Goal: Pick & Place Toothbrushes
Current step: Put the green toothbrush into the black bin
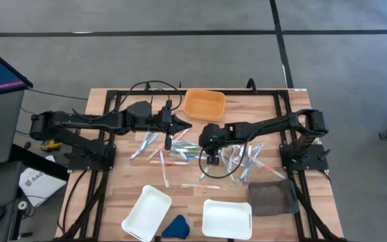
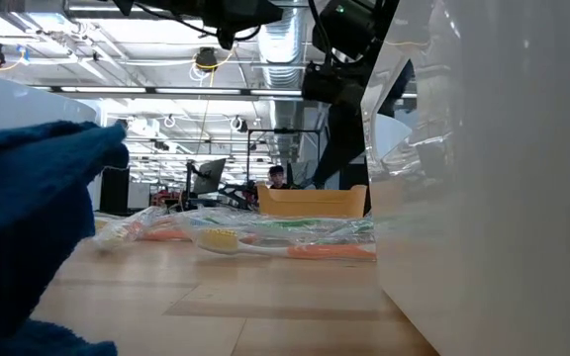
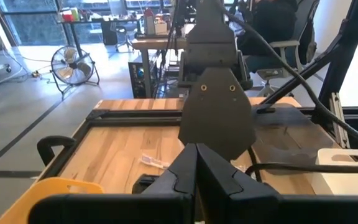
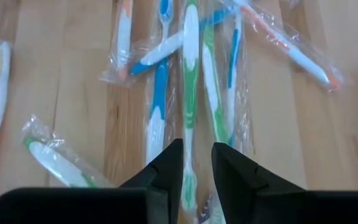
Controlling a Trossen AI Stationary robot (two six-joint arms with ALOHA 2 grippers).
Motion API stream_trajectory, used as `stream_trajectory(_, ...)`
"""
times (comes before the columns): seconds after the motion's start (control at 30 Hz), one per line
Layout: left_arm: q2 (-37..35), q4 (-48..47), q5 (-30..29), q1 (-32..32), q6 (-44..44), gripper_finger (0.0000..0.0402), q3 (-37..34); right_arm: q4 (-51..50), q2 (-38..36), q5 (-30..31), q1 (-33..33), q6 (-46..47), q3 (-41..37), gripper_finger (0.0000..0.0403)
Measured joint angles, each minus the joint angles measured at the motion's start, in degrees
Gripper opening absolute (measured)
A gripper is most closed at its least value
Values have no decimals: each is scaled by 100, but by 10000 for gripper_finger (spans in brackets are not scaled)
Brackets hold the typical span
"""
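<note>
From overhead, a pale wooden table [image 1: 200, 195] stood on grey carpet crossed by dark lines, a monitor glowing at the upper left of the frame. Two dark arms met above a scatter of wrapped toothbrushes [image 1: 180, 153] at the table's centre; the pile ran too thin and tangled for a sure count. One orange tray [image 1: 204, 104] sat at top centre, two white trays [image 1: 146, 212] along the bottom edge, one dark mesh tray [image 1: 272, 197] at lower right, and one small dark-blue wedge [image 1: 176, 226] between the white pair. The left gripper [image 1: 180, 125] hung at the pile's upper left, the right gripper [image 1: 211, 159] directly over its middle.

At table height, the blue wedge filled the left of the frame and a white tray wall blocked the right. Between them lay wrapped brushes on the wood, the orange tray behind, and a workshop with ceiling lights and a distant person beyond.

The left wrist camera showed its fingers [image 3: 185, 174] pressed together, empty, facing the other arm, with a floor fan at upper left.

The right wrist camera looked down on about eight wrapped brushes, several cut off by the frame. Its fingers [image 4: 166, 168] stood slightly parted astride a green-and-white toothbrush [image 4: 190, 74], without pinching it.
</note>
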Motion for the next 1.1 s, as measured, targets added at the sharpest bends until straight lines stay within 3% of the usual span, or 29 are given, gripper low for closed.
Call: stream_trajectory(1.1,-4,79,11,-28,0,3,0,387,638,1,-432,-118,-85,78)
